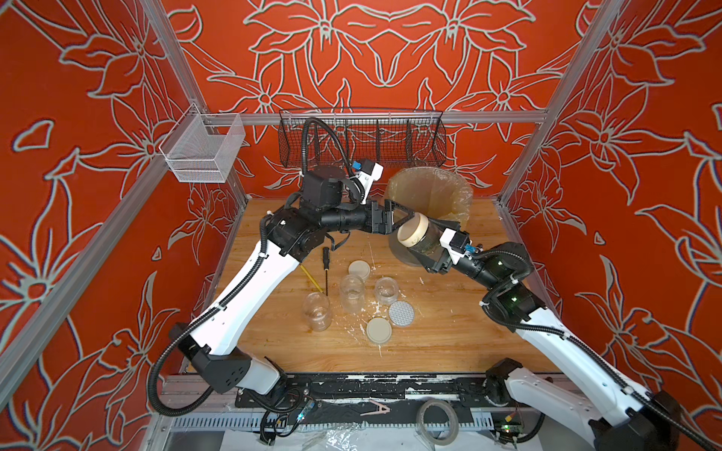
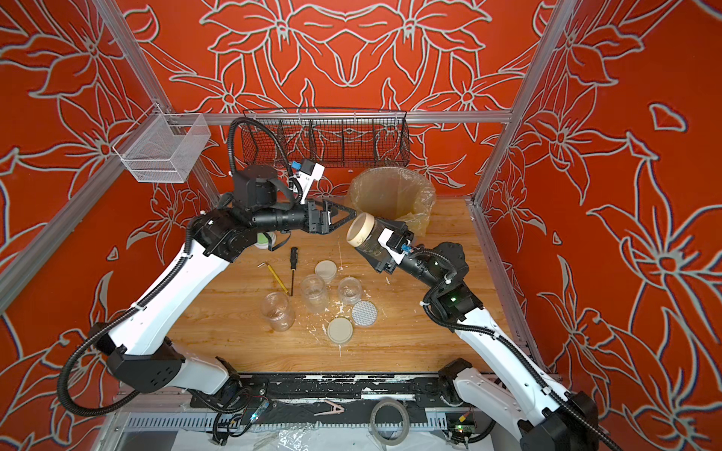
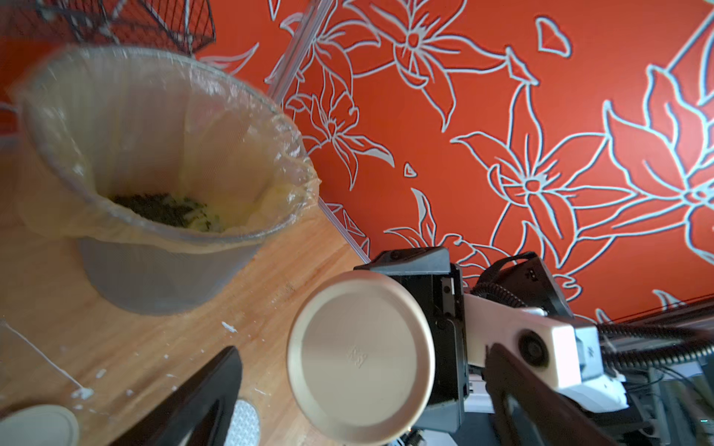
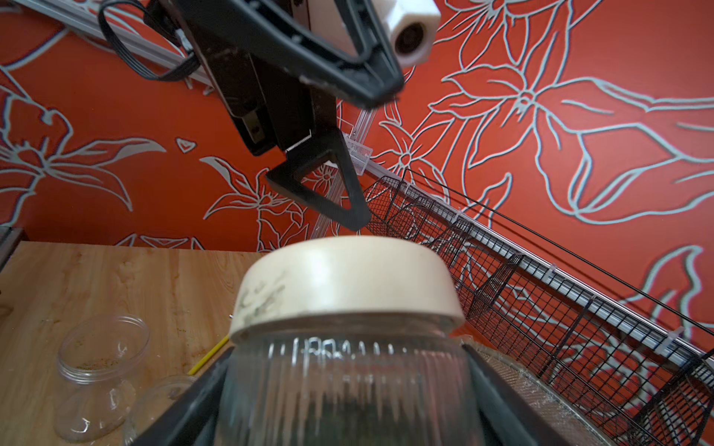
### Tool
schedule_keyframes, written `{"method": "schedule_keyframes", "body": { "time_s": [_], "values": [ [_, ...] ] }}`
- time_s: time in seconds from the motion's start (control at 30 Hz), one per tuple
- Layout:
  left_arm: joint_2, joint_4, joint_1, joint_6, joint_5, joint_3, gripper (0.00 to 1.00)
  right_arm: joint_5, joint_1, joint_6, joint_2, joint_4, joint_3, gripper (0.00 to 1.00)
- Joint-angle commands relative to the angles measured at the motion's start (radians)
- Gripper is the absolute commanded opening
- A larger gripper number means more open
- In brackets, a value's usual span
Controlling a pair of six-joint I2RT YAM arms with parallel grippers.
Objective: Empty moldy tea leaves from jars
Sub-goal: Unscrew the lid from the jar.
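Cream-lidded jar (image 1: 420,235), dark tea leaves (image 1: 431,243) inside

free: table (image 1: 449,336) front right | blocked: centre, empty jars (image 1: 351,293), lids (image 1: 378,330) | rear right: bin (image 1: 437,195)

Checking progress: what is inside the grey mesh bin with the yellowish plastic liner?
Dark olive-brown crumbly tea leaves lie at the bottom of the lined grey bin; its near wall hides the rest.

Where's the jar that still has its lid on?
In a top view the lidded jar is held tilted in the right gripper, just in front of the bin, lid toward the open left gripper.
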State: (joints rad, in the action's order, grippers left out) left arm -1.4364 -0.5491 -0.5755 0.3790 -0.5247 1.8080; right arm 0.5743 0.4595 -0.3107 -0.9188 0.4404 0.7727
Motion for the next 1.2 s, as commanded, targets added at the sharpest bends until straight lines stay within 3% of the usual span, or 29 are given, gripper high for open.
{"method": "schedule_keyframes", "body": {
  "time_s": [0.0,0.07,0.17,0.3,0.53,1.17],
  "values": [
    [0.043,0.022,0.006,-0.248,-0.036,-0.011,0.97,0.039,-0.005,0.047,0.039,0.090,0.028,0.01],
    [0.051,-0.018,0.006,-0.402,-0.147,-0.008,0.97,0.056,-0.005,0.048,0.054,0.080,0.023,0.01],
    [0.032,-0.118,0.006,-0.544,-0.224,0.038,0.97,0.102,-0.006,0.045,0.070,0.058,0.024,0.01],
    [0.000,-0.178,0.006,-0.650,-0.293,0.076,0.97,0.166,-0.006,0.065,0.080,0.057,0.028,0.01],
    [-0.036,-0.145,0.006,-0.674,-0.378,0.079,0.97,0.201,-0.006,0.080,0.068,0.055,0.045,0.01],
    [-0.153,-0.220,-0.004,-0.695,-0.398,0.118,0.97,0.183,-0.006,0.066,0.028,0.020,0.079,0.00]
  ]
}}
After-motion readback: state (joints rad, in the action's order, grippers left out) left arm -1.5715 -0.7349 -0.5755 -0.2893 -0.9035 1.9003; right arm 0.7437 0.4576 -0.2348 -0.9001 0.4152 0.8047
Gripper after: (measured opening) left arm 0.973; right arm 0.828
